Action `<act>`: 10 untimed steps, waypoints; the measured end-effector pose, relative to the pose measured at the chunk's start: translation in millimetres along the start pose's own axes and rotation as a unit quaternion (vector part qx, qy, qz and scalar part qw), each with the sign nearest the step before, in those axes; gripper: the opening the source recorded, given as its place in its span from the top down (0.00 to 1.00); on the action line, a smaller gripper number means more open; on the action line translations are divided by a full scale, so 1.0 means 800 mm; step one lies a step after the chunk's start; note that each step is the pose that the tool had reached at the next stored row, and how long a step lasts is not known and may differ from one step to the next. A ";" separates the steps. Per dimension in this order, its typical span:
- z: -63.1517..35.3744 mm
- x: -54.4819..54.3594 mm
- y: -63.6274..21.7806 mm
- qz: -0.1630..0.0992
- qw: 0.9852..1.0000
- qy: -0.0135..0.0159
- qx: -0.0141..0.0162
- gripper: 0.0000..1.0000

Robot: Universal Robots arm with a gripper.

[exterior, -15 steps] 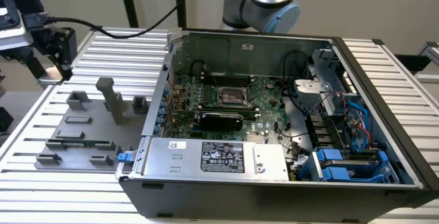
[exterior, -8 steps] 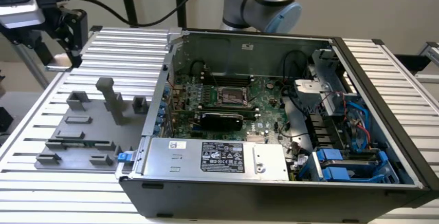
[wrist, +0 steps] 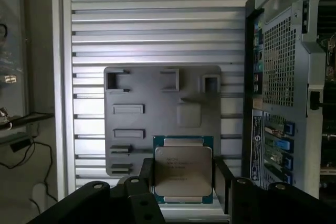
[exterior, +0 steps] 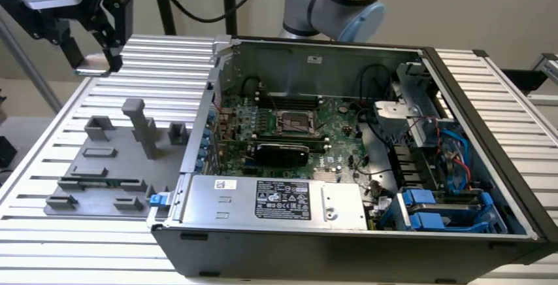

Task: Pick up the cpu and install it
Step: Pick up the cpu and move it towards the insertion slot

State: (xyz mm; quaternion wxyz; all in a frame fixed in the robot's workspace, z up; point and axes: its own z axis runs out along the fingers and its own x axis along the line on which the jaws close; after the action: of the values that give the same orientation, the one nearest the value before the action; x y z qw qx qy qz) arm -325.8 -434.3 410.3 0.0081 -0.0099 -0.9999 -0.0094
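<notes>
Closest to my wrist camera are my black fingers (wrist: 146, 177), and between them sits the cpu (wrist: 182, 169), silvery lid facing the camera with a green board edge around it. My gripper (exterior: 94, 68) is clamped on two opposite sides of the chip and holds it flat in the air, clear of everything beneath.

In the exterior view I hang at about ten o'clock, over the far part of the slatted table (exterior: 52, 233). The grey fixture plate (wrist: 157, 124) lies on that table at roughly six o'clock from me, well below the chip.

At about four o'clock from me stands the open computer case (exterior: 349, 246), just beside the plate, its motherboard (exterior: 336, 142) facing up. The silvery socket frame (exterior: 294, 123) sits near the middle of that board, dark in its centre and well apart from the cpu.
</notes>
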 end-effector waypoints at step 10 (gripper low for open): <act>-0.008 -0.057 -0.003 0.000 1.000 0.001 0.000 0.45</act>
State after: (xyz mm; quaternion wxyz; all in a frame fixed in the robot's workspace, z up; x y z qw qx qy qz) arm -280.3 -437.7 415.9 0.0093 -0.0099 -0.9999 -0.0093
